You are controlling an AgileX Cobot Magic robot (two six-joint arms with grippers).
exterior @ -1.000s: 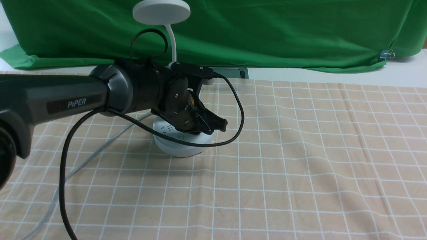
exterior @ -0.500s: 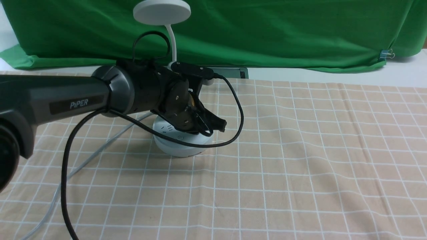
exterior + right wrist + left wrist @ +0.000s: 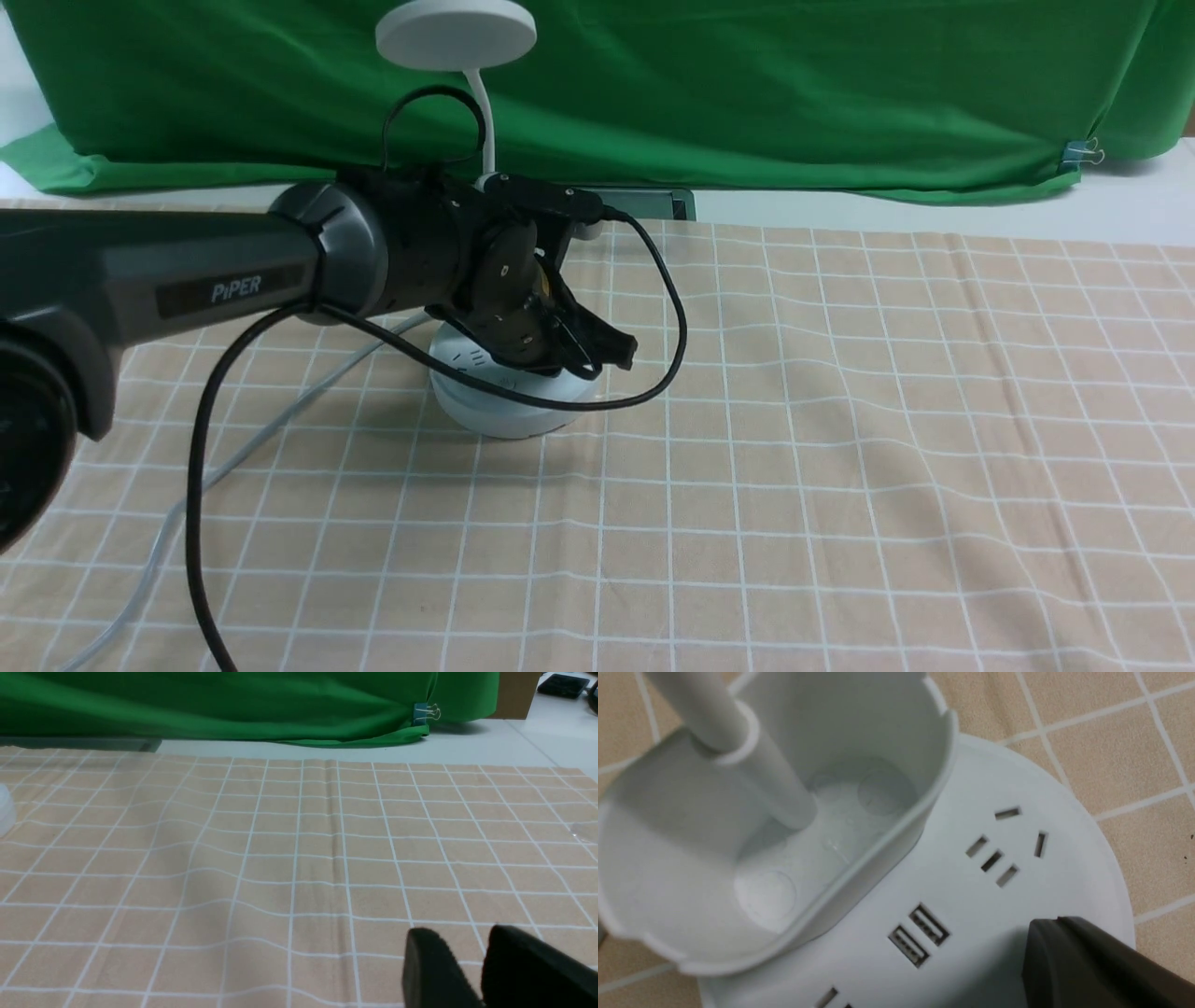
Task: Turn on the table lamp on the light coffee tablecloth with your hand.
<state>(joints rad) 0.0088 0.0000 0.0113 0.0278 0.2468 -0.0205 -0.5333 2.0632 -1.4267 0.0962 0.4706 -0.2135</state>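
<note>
The white table lamp stands on the light coffee tablecloth (image 3: pixel 840 467); its disc head (image 3: pixel 456 33) sits on a thin gooseneck (image 3: pixel 485 121) above the round base (image 3: pixel 509 403). My left gripper (image 3: pixel 624 351), the hand, is shut, its pointed tips just above the base's right side. The left wrist view shows the oval cup holder (image 3: pixel 784 812), the sockets on the base (image 3: pixel 1017 877) and the shut left gripper (image 3: pixel 1064 956) over the base's edge. My right gripper (image 3: pixel 467 961) hovers low over the bare tablecloth (image 3: pixel 280 858), its fingers slightly apart with nothing between them.
A green backdrop cloth (image 3: pixel 747 84) hangs along the back, pinned by a binder clip (image 3: pixel 1083 149). The lamp's pale grey cord (image 3: pixel 233 457) runs toward the near left. My left arm's black cable (image 3: pixel 667 355) loops in front of the base.
My left arm has moved down a little. The shut gripper tips stay over the right side of the lamp base.
</note>
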